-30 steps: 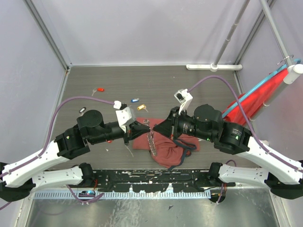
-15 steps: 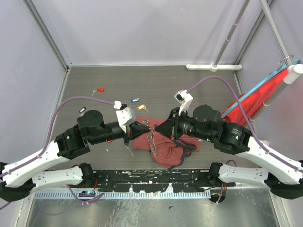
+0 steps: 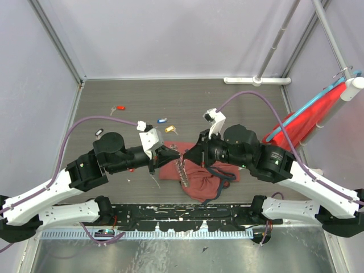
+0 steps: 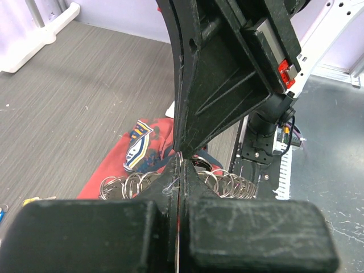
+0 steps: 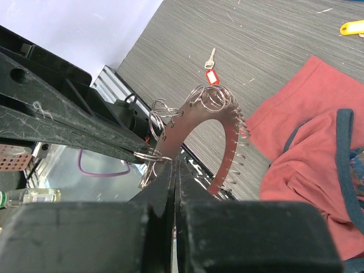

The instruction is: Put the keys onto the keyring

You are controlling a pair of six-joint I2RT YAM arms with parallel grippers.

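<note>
Both arms [image 3: 79, 170] show white shells [image 3: 40, 199], black round joints [image 3: 108, 142], purple cables [image 3: 85, 120], and a black left tool [image 3: 178, 152] and right tool [image 3: 185, 154].

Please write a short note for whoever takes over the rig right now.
Left gripper: shut on the keyring, as far as the views show.
Right gripper: shut on the keyring, tip to tip with the left.
Keyring: held up between both grippers, hanging over the red bag.
Loose on the table beyond the arms: red key, blue key, yellow key.
Done: the ring is picked up. No coloured key shows on it.
Left: free one gripper, fetch each key and thread it on.
</note>
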